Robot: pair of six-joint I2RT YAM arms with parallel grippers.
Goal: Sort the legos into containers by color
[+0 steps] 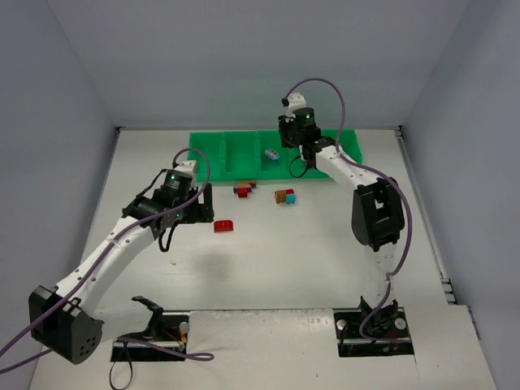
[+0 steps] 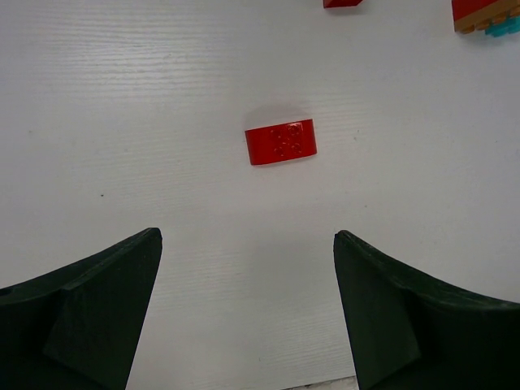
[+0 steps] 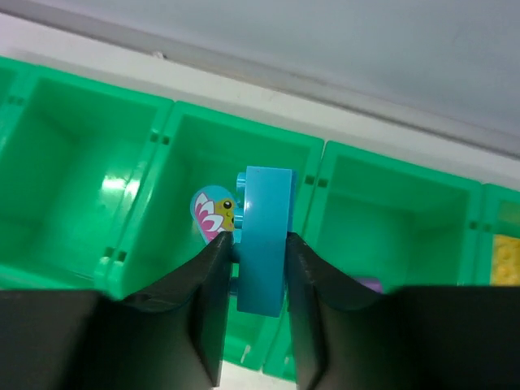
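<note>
My right gripper (image 3: 257, 237) is shut on a cyan brick (image 3: 266, 203), held on edge over the green tray (image 3: 244, 118) above a middle compartment. A cyan piece with a flower print (image 3: 211, 213) lies in the compartment below. A purple piece (image 3: 367, 284) and yellow pieces (image 3: 505, 260) lie in compartments further right. My left gripper (image 2: 248, 240) is open and empty above the table, a red brick (image 2: 280, 141) lying just ahead of it. From above, the tray (image 1: 236, 154) lies at the back, with the right gripper (image 1: 292, 145) over it.
Two small clusters of bricks lie in front of the tray: a red, purple and brown one (image 1: 244, 188) and a brown, cyan and red one (image 1: 285, 196). The lone red brick (image 1: 223, 226) lies right of the left gripper (image 1: 203, 207). Grey walls enclose the table.
</note>
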